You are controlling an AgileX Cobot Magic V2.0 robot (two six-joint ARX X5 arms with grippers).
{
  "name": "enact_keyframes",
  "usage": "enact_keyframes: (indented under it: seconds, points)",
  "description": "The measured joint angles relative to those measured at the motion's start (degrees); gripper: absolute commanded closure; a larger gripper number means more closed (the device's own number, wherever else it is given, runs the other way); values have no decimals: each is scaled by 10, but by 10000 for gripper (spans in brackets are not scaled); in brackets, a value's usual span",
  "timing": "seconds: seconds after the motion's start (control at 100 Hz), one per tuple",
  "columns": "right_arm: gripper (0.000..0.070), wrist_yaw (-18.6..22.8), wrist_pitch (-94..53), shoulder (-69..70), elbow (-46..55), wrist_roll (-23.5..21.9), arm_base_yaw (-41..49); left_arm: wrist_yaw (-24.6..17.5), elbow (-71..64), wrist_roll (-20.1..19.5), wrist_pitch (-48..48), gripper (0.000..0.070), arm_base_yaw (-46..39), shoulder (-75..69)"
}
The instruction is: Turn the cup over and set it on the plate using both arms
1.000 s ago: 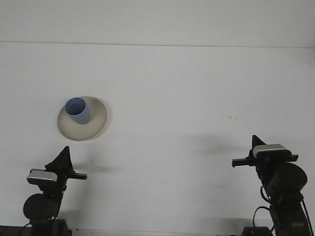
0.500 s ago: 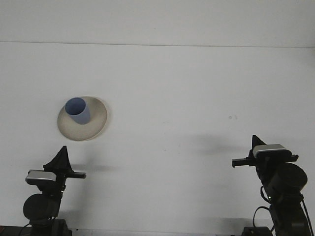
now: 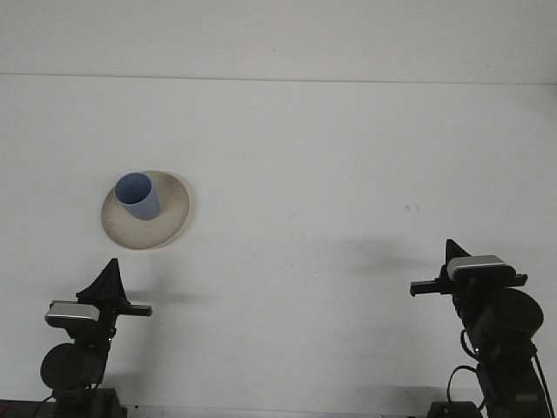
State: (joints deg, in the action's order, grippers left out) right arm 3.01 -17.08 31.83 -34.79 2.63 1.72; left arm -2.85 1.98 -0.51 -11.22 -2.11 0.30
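- One blue cup (image 3: 137, 195) stands on the cream plate (image 3: 170, 219), left side of the white table (image 3: 348, 174).
- Left gripper (image 3: 110, 277) and right gripper (image 3: 453, 254) sit near the front edge — only the right one well apart from the plate; whether their fingers are parted cannot be told.

You had a plain white counter (image 3: 331, 157) in front of you, smooth and matt, with no grain and only soft shadows on it. The round cream plate (image 3: 170, 222) looked like glazed ceramic or hard plastic, smooth with a faint sheen along its rim; which of the two you could not tell. The small light-blue cup (image 3: 137, 196) looked like smooth plastic, dull rather than glossy. Your left gripper (image 3: 109, 279) and right gripper (image 3: 452, 254) were matt black, each behind a pale grey, smooth, plastic-looking block.
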Motion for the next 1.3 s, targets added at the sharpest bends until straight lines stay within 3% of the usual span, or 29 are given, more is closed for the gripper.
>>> enact_keyframes:
  seconds: [0.55, 1.15, 1.3]
  points:
    - [700, 0, 3, -66, 11, 0, 0, 0, 0, 0, 0, 689, 0, 0]
    - [700, 0, 47, -310, 215, 0, -14, 0, 0, 0, 0, 689, 0, 0]
    - [700, 0, 84, -317, 253, 0, -15, 0, 0, 0, 0, 689, 0, 0]
